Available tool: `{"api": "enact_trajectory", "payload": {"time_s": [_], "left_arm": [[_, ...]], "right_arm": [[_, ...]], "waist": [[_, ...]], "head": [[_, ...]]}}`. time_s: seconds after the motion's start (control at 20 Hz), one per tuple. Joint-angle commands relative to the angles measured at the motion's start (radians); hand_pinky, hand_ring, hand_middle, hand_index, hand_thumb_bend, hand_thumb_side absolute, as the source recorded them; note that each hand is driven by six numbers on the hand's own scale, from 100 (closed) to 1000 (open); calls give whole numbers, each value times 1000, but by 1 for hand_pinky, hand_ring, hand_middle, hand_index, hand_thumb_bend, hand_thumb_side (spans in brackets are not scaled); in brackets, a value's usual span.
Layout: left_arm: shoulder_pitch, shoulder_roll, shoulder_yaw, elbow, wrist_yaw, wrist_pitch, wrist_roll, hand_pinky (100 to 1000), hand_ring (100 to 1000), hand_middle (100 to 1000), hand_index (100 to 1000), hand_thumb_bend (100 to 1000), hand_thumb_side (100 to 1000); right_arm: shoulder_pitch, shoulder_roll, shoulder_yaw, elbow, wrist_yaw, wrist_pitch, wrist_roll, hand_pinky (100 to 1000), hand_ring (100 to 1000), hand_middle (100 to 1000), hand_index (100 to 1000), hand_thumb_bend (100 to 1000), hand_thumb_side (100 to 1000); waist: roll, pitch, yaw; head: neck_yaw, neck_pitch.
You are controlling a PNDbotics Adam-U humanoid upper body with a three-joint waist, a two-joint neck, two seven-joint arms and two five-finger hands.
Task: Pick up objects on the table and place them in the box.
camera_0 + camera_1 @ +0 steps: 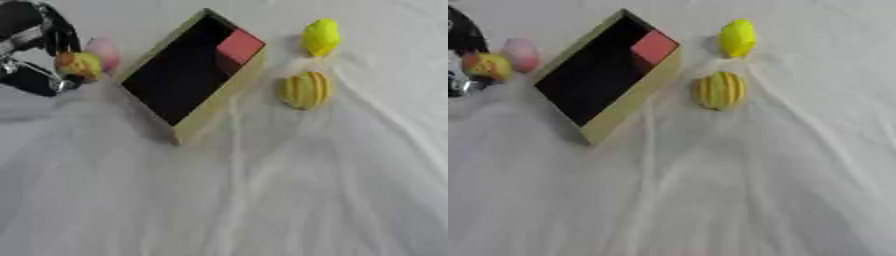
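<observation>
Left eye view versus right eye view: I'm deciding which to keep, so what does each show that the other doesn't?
Only the left eye view shows most of the left hand, curled round a yellow-orange object at the upper left. The right eye view shows nothing extra; the hand is cut to a sliver at its edge. Both show the tilted box with a red block inside, a pink object, a yellow object and a striped yellow object.

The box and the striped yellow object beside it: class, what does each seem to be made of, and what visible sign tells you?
The box looks like matte tan cardboard: flat thin walls, dark inside. The striped yellow object seems to be smooth moulded plastic, going by its ribbed, rounded shape; soft foam cannot be ruled out.
</observation>
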Motion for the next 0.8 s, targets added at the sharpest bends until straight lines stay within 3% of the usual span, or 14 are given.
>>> {"api": "enact_trajectory", "payload": {"time_s": [0.05,0.4,0.8], "left_arm": [[-60,23,7,-80,38,-3,-10,537,480,454,563,273,100],[-171,-63,-64,-56,73,-1,-65,536,478,456,560,224,100],[-250,-168,-174,137,58,-21,-101,543,484,462,572,202,100]], "right_arm": [[-12,-33,-6,-15,-10,0,3,889,822,666,858,100,690],[-15,-30,-2,-15,-18,1,11,890,823,666,858,100,690],[-25,-25,2,-15,-25,4,18,890,824,666,859,100,690]], "waist": [[-1,-29,0],[0,-34,-6],[-2,-34,-15]], "head": [[-4,4],[-2,5],[4,7]]}}
